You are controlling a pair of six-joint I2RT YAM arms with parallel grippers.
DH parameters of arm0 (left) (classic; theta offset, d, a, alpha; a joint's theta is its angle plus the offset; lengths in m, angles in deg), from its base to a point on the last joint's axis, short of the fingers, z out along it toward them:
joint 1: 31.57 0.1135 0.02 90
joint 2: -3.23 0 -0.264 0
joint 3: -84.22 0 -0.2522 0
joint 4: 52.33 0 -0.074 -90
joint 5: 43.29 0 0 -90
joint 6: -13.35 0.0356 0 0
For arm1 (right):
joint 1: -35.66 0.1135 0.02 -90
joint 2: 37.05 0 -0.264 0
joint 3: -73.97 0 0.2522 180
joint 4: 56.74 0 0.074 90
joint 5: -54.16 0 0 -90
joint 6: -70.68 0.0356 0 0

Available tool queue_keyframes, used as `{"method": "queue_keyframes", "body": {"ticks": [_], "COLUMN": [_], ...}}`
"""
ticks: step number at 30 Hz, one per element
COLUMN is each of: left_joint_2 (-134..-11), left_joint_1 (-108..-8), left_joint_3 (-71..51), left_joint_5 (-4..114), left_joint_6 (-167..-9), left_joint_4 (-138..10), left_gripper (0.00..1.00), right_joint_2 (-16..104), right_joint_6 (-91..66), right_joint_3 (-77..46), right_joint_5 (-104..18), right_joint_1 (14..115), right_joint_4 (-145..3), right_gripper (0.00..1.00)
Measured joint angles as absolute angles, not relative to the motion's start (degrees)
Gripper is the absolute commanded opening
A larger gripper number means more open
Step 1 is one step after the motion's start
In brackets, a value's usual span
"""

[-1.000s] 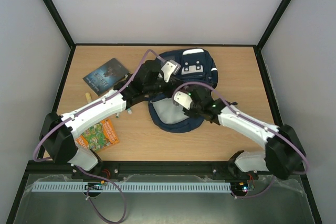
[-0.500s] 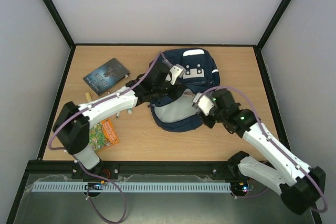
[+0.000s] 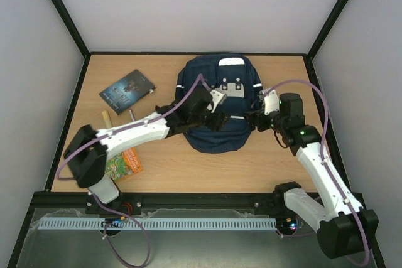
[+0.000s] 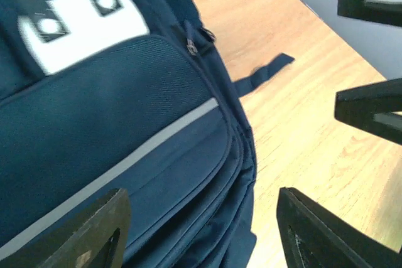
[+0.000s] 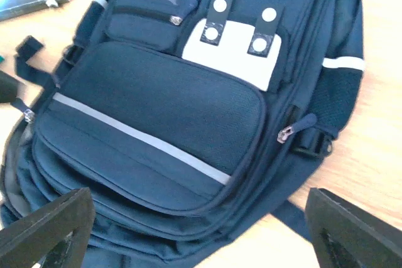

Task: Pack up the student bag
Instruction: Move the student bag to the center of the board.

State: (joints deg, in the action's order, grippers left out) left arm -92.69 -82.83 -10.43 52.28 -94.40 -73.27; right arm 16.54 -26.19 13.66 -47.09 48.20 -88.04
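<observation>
Now the left gripper [image 4: 201, 208] is hovering over the student bag [image 3: 217, 86], the right gripper [image 5: 200, 202] beside it, both gaping empty.

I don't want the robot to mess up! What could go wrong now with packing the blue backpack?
The large navy-blue fabric backpack lies flat, front up, and both arms' jaws stand open, holding nothing, so getting the dark rectangular book inside may be hard.
The colourful paper booklet lies near the table's front edge by the left arm's elbow; a swing might push it off.
A loose dark strap on the wood could snag the right jaws.
</observation>
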Motion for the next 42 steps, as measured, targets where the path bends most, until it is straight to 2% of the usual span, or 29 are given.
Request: {"method": "queue_keyframes", "body": {"ticks": [7, 9, 13, 16, 20, 25, 30, 36, 42], "left_joint_2": [-77.8, -75.8, -74.2, -75.3, -82.4, -93.2, -104.0, -115.2, -121.4], "left_joint_1": [-78.9, -75.9, -68.0, -63.2, -57.6, -53.5, -50.5, -50.1, -53.8], "left_joint_3": [-23.8, -28.4, -36.9, -38.0, -34.1, -27.8, -18.7, -6.7, 0.9], "left_joint_5": [38.1, 35.6, 34.2, 33.9, 36.6, 43.9, 52.9, 60.1, 60.6], "left_joint_6": [-97.4, -99.1, -103.5, -106.2, -108.8, -110.1, -111.3, -111.6, -110.4], "left_joint_4": [-73.0, -72.8, -72.4, -72.3, -70.5, -66.7, -63.7, -62.9, -64.3], "left_gripper": [0.73, 0.76, 0.75, 0.75, 0.76, 0.71, 0.71, 0.71, 0.71], "right_joint_2": [9.5, 9.7, 11.4, 11.7, 11.4, 10.7, 10.6, 10.6, 10.6], "right_joint_6": [-22.2, -21.8, -21.7, -21.9, -22.4, -23.4, -23.9, -24.7, -25.2], "right_joint_3": [21.0, 21.0, 21.0, 21.0, 21.0, 21.0, 21.0, 21.0, 21.0], "right_joint_5": [-44.4, -43.9, -43.1, -43.7, -45.4, -47.4, -49.5, -50.8, -51.2], "right_joint_1": [46.0, 44.7, 43.4, 43.4, 43.4, 43.4, 43.4, 43.4, 43.4], "right_joint_4": [-83.9, -82.9, -82.5, -82.5, -82.6, -82.6, -82.7, -82.8, -82.8], "right_gripper": [0.99, 0.99, 0.99, 0.99, 0.99, 0.99, 0.99, 1.0, 0.99]}}
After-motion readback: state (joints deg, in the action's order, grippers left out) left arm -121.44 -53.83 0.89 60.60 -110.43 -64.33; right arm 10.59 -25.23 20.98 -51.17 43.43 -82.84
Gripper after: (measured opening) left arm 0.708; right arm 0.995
